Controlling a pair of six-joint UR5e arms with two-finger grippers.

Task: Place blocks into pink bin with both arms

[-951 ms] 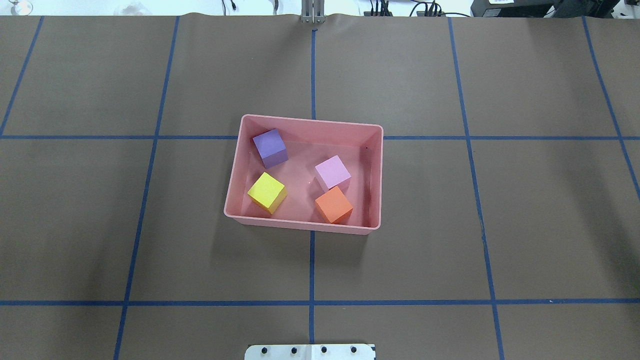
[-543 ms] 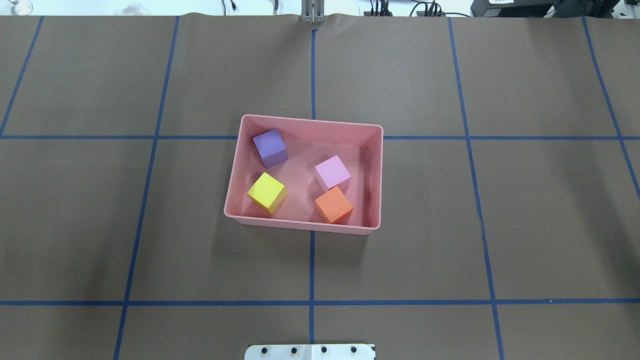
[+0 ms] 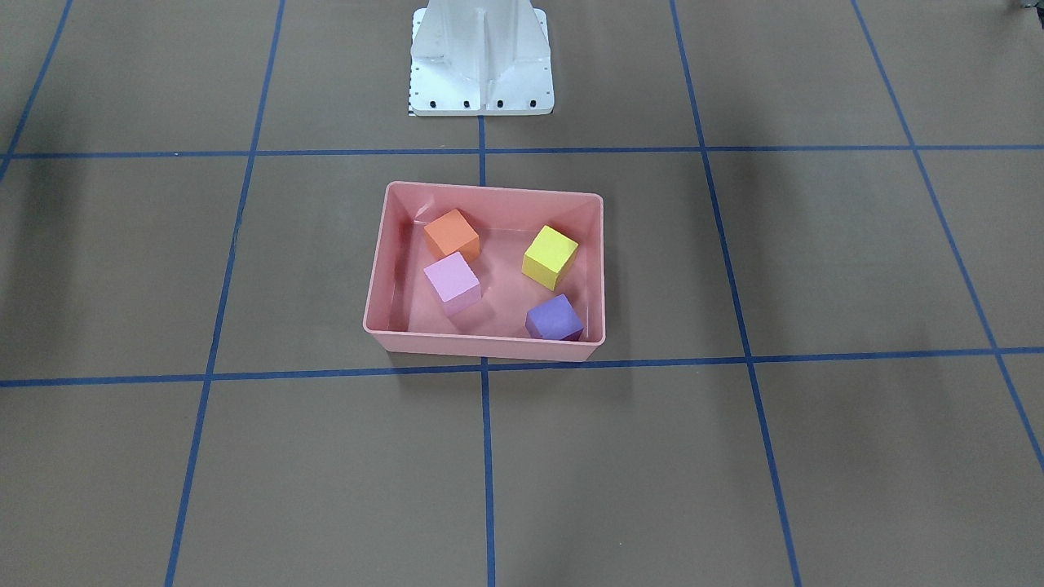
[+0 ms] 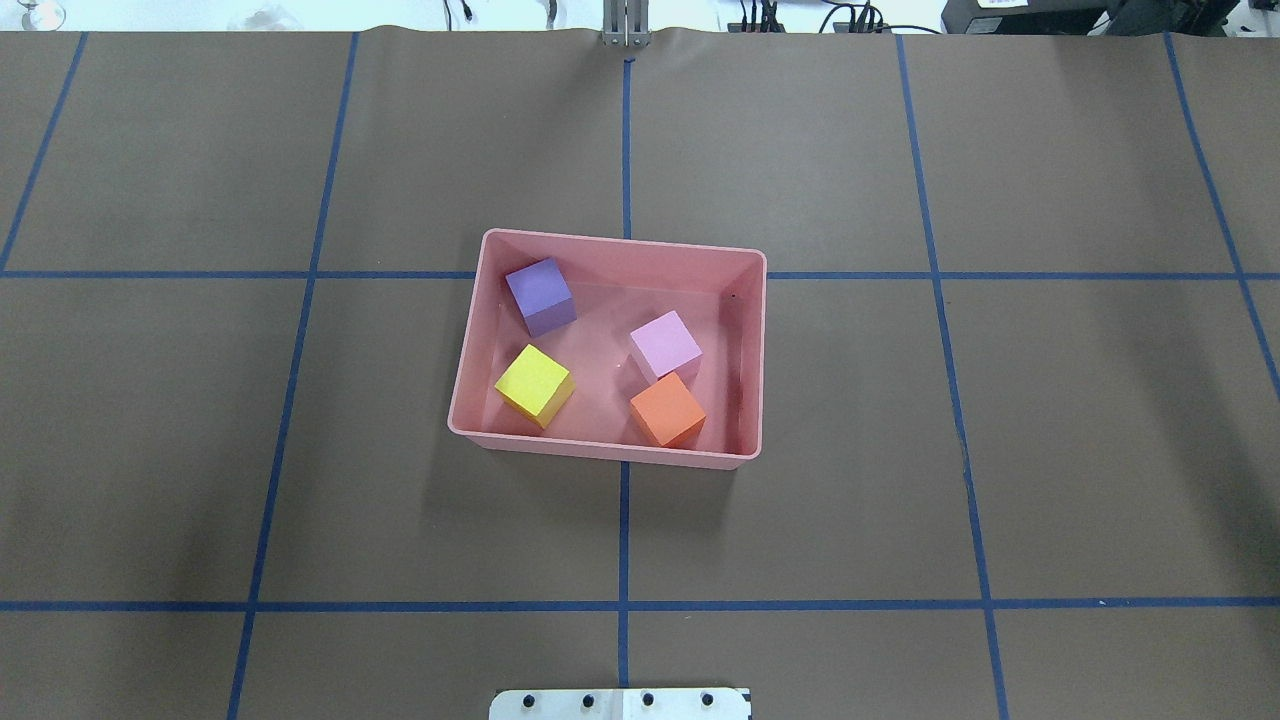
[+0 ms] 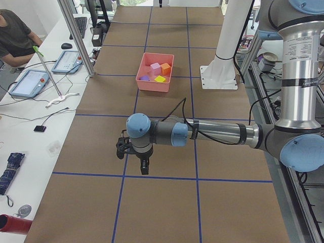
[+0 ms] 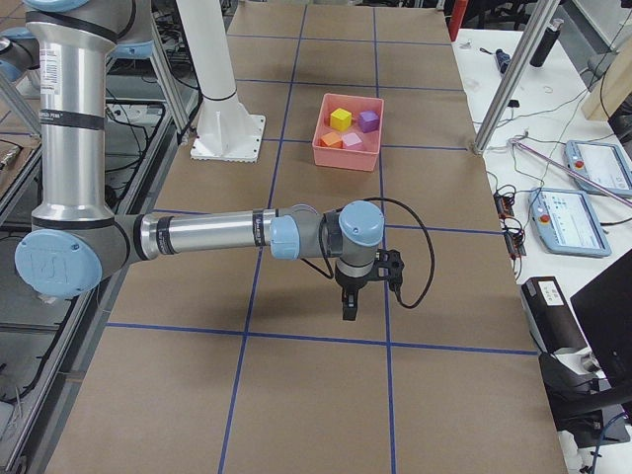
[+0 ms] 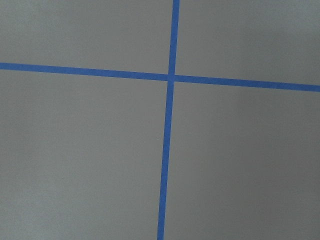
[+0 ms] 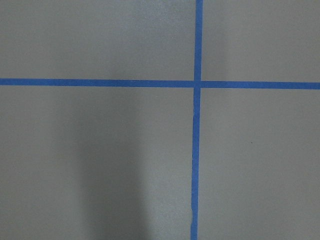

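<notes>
The pink bin (image 4: 470,400) (image 3: 375,326) stands at the table's middle; it also shows in the exterior left view (image 5: 152,86) and the exterior right view (image 6: 346,158). Inside it lie the purple block (image 4: 540,295), the yellow block (image 4: 534,384), the light pink block (image 4: 665,344) and the orange block (image 4: 668,409), the last two touching. My left gripper (image 5: 144,169) hangs over bare table far from the bin. My right gripper (image 6: 348,308) hangs likewise at the other end. Both show only in side views, so I cannot tell if they are open or shut.
The white pedestal base (image 3: 481,61) stands on the robot's side of the bin. Blue tape lines (image 4: 623,530) grid the brown table. A side bench with tablets (image 5: 30,83) and a seated person (image 5: 15,35) lies beyond the table's far edge.
</notes>
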